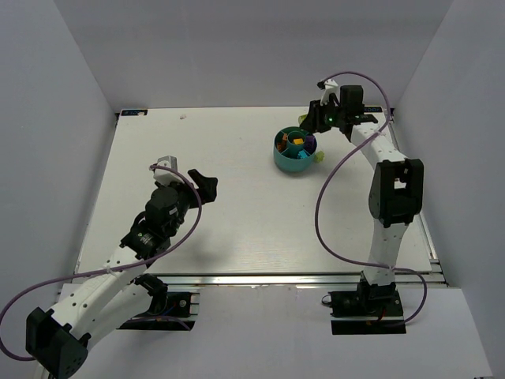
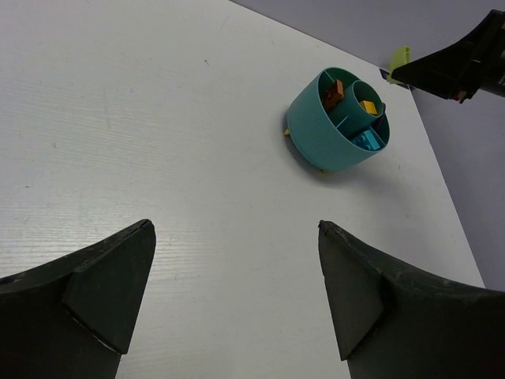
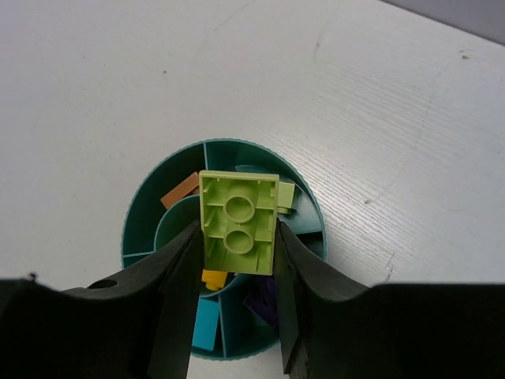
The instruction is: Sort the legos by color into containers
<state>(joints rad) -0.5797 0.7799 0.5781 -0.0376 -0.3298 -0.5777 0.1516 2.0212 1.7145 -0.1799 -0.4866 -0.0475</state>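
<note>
Left fingers [image 2: 102, 300], white table [image 2: 158, 118], grey walls [image 1: 252, 55]

White tabletop [image 1: 237, 221] within plain pale grey walls [image 1: 252, 47] on three sides

A lime brick [image 3: 238, 223] covers the middle of the teal bowl [image 3: 142, 233]. A yellow brick [image 3: 215, 279] peeks out beneath it. A purple brick [image 3: 264, 304], perhaps two, sits half behind a finger [image 3: 304, 300] of the right gripper [image 3: 237, 230]. From overhead, the bowl's contents are too small to count.
</note>
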